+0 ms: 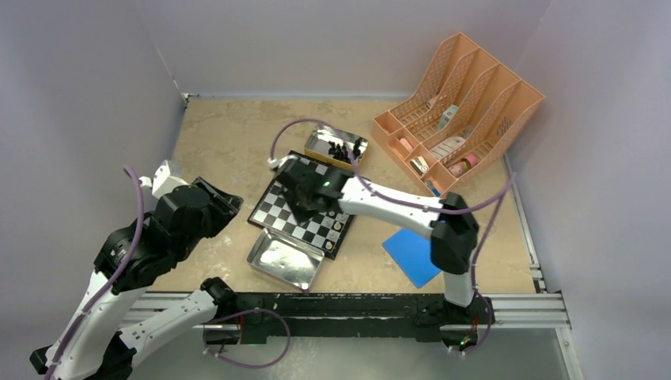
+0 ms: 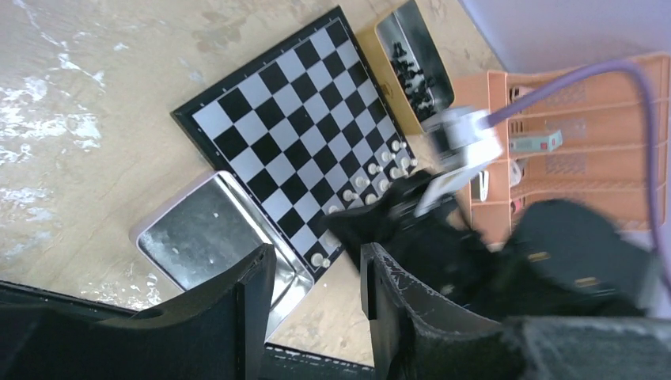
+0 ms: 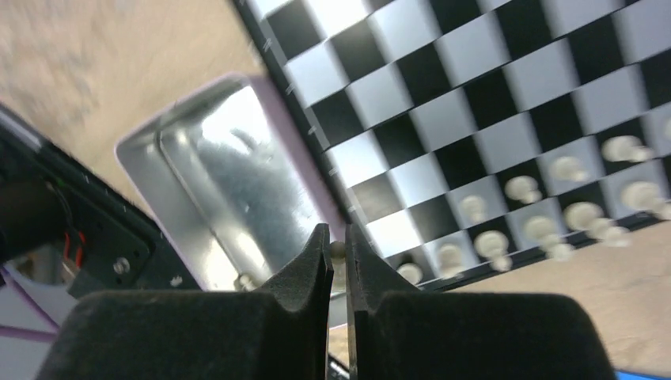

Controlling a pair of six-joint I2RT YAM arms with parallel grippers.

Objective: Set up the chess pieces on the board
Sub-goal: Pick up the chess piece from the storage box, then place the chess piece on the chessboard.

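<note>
The checkered board (image 1: 274,207) lies mid-table, also seen in the left wrist view (image 2: 293,119) and the right wrist view (image 3: 475,103). Several white chess pieces (image 2: 380,170) stand in two rows along its near-right edge (image 3: 554,206). Black pieces (image 1: 340,148) lie in the far tin (image 2: 415,71). My right gripper (image 1: 307,204) hangs over the board's near corner, shut (image 3: 338,245) on a small white piece (image 3: 338,252). My left gripper (image 2: 316,257) (image 1: 225,204) is open and empty, raised to the left of the board.
A shiny near tin (image 1: 285,260) touches the board's near edge and holds a stray white piece (image 3: 244,279). A blue flat square (image 1: 411,253) lies to the right. An orange file organizer (image 1: 459,103) stands at the back right. The arms' black rail (image 1: 356,305) runs along the front.
</note>
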